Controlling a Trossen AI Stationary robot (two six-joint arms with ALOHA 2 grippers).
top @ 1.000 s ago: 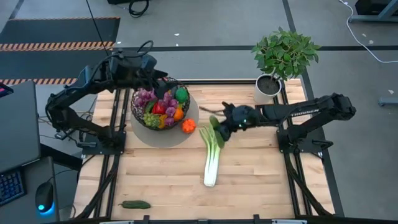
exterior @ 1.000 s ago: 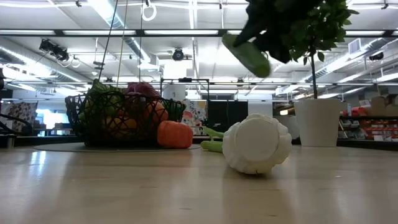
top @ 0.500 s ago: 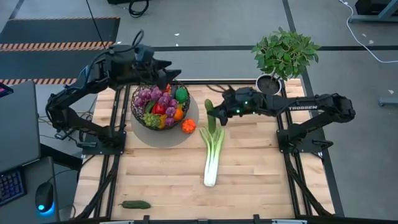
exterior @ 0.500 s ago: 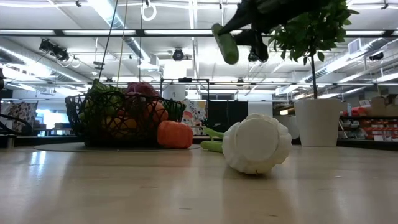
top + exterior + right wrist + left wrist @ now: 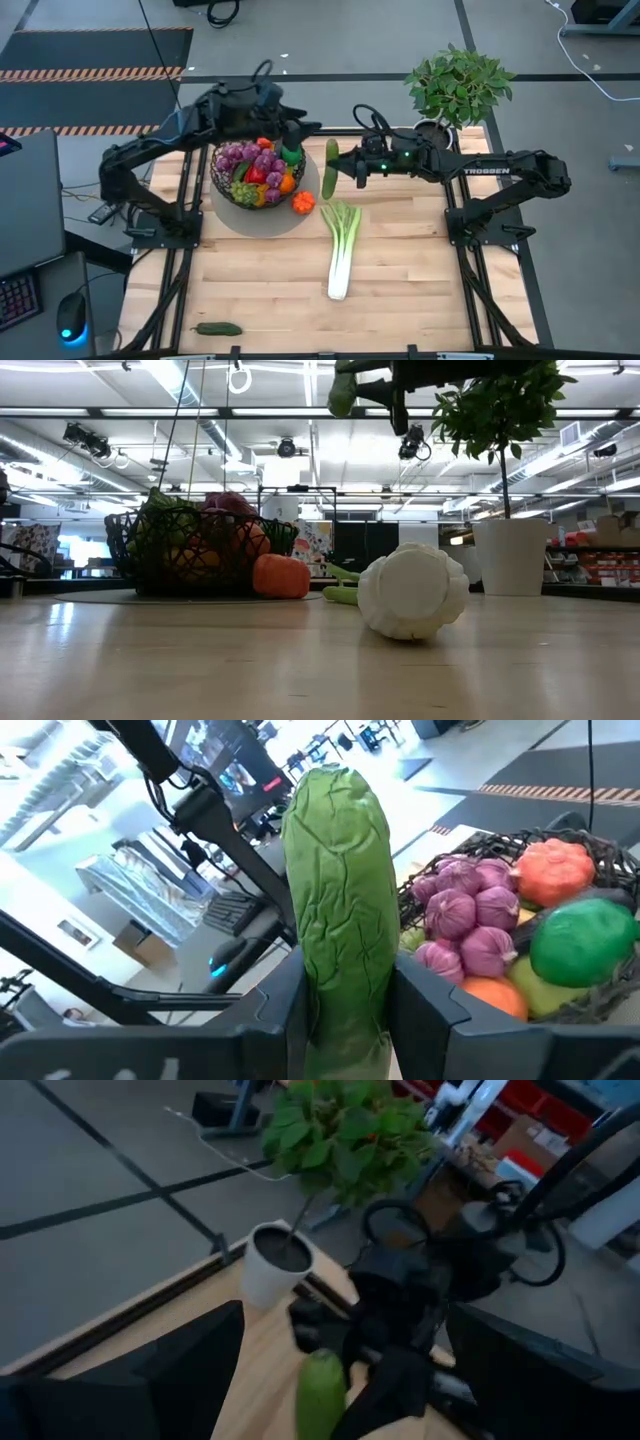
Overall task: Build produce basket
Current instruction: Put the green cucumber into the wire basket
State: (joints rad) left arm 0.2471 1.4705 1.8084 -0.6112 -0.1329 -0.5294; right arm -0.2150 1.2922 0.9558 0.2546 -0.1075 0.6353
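The dark wire basket (image 5: 258,172) sits at the table's far left, filled with purple garlic, a green fruit and other produce. An orange vegetable (image 5: 303,202) rests on the table against its right side. My right gripper (image 5: 343,166) is in the air just right of the basket, shut on a green cucumber (image 5: 329,167). My left gripper (image 5: 298,133) hovers open above the basket's far right rim, facing the cucumber (image 5: 320,1392). The leek (image 5: 342,248) lies flat in the middle of the table. A second small cucumber (image 5: 218,328) lies by the near edge. My right gripper pinches the cucumber near its middle (image 5: 340,970) between its two fingers (image 5: 432,1012). The fingers come level from the table's right and lie across the cucumber. The cucumber is lifted clear, high over the table (image 5: 343,395), with its length running from far to near.
A potted plant (image 5: 455,88) in a white pot (image 5: 432,140) stands at the far right corner, behind my right arm. The basket stands on a round grey mat (image 5: 262,222). Bare wood shows on the near half of the table (image 5: 420,300) around the leek.
My right gripper has risen with the cucumber from over the leek's leafy end and moved toward the far edge and the basket; the cucumber has turned to lie far to near. My left gripper has swung rightward over the basket's far rim, toward the cucumber.
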